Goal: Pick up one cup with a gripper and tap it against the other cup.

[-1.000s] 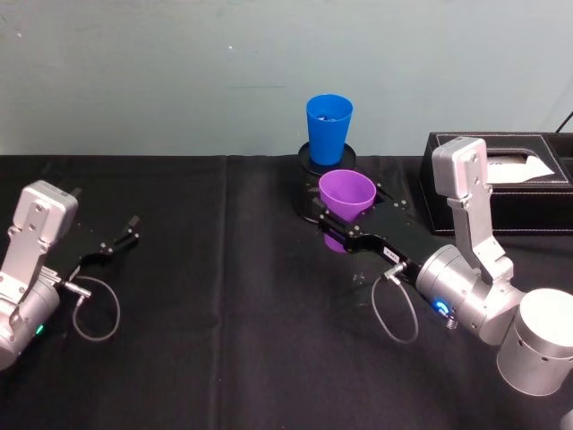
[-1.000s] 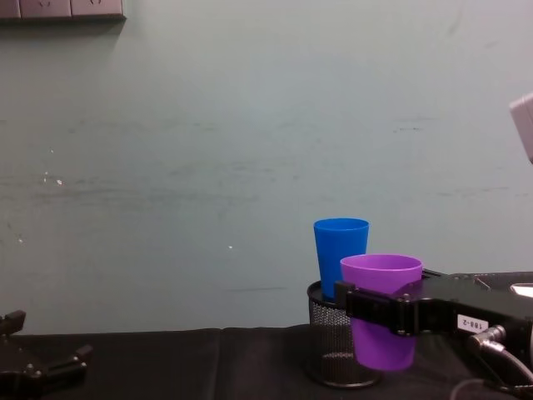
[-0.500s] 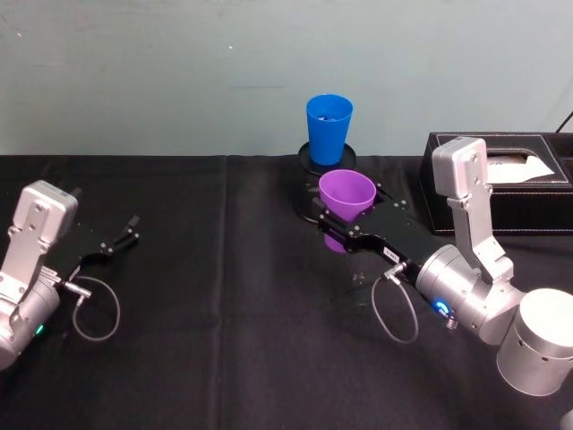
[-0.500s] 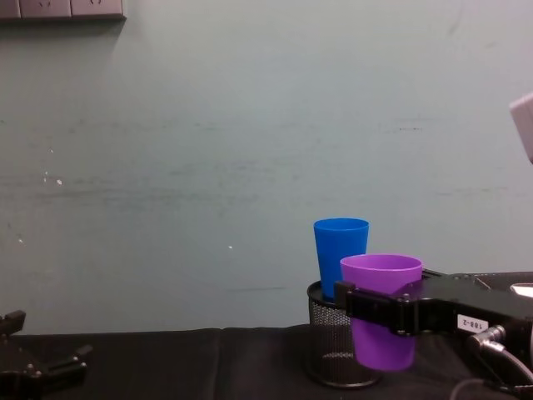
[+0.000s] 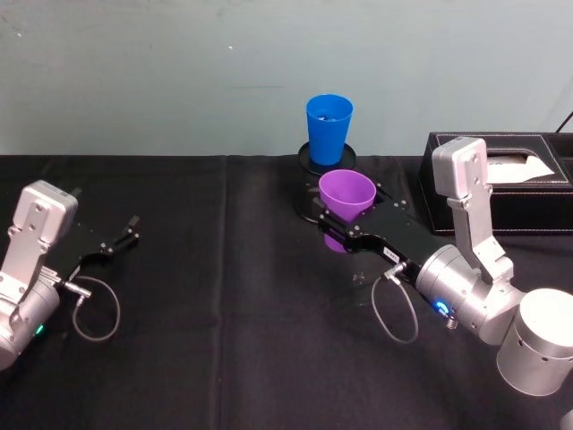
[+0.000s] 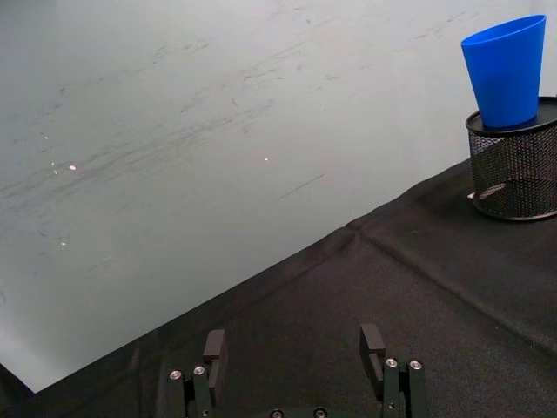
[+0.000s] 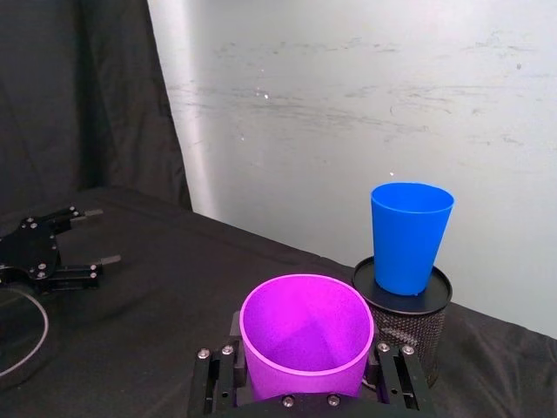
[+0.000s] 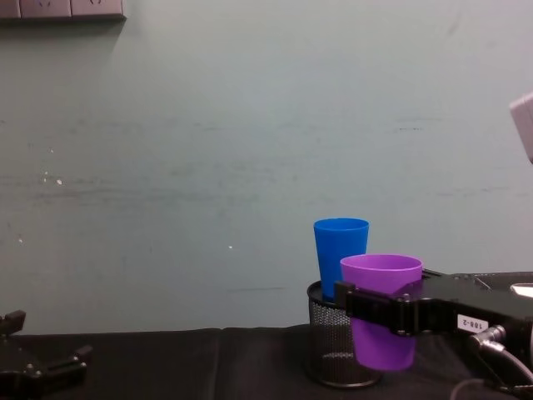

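Note:
My right gripper [image 5: 337, 227] [image 7: 305, 383] [image 8: 366, 304] is shut on the purple cup [image 5: 346, 199] [image 7: 306, 338] [image 8: 381, 308] and holds it upright above the black table. Just behind it the blue cup [image 5: 328, 128] [image 7: 410, 237] [image 8: 340, 254] [image 6: 508, 71] stands upright on a black wire-mesh holder [image 5: 312, 161] [image 7: 407, 318] [image 8: 329, 346] [image 6: 513, 170]. A small gap separates the two cups in the right wrist view. My left gripper [image 5: 121, 237] [image 6: 298, 353] rests open at the far left, with nothing between its fingers.
A black tissue box [image 5: 501, 179] stands at the back right, beside my right arm. A grey wall [image 5: 179, 72] closes the table's far edge. Black cloth [image 5: 224, 296] covers the table between the two arms.

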